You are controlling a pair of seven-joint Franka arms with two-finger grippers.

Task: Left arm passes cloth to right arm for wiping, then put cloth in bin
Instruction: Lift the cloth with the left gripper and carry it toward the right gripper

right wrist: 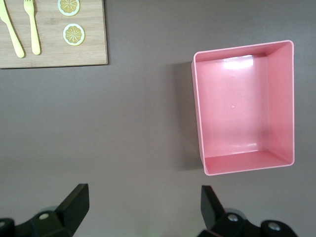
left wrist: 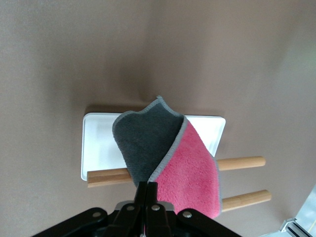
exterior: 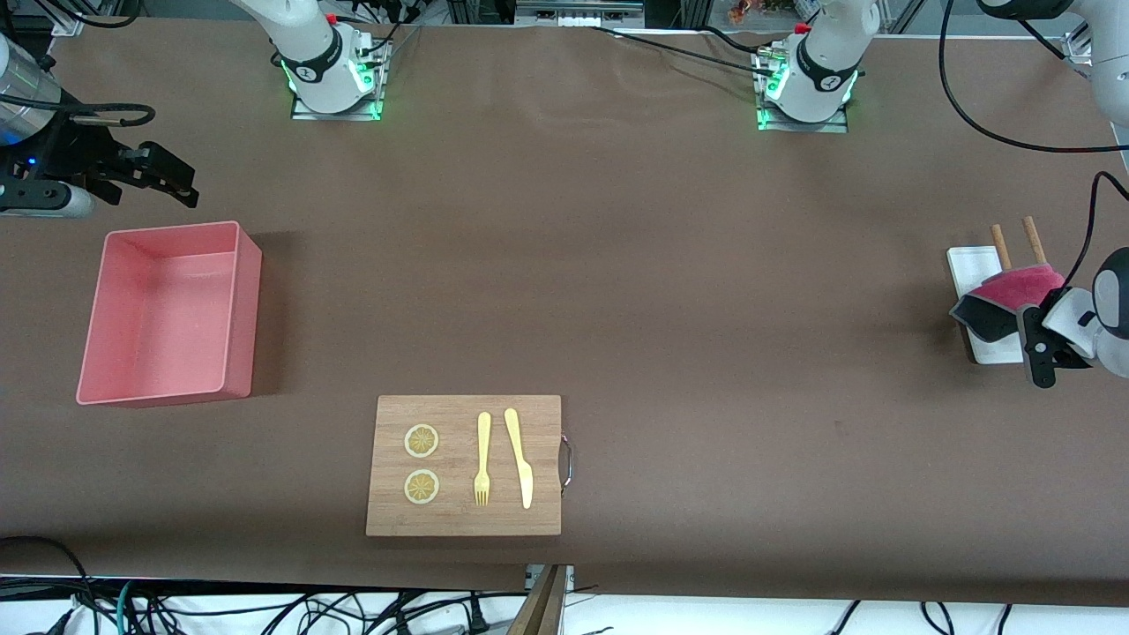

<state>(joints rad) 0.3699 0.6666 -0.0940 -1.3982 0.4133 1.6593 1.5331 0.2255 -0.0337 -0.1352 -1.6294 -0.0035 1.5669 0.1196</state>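
Front view: left gripper held the cloth clenched in its jaws over the tray at the desk's edge; right gripper, jaws released, waited above the bin. A floppy cloth could slip at handover.

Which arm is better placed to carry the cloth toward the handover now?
Left. The left gripper is shut on the cloth over the white tray; the right gripper waits open by the bin.

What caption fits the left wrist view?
Left gripper shut on the cloth, lifted over the white tray and two wooden sticks.
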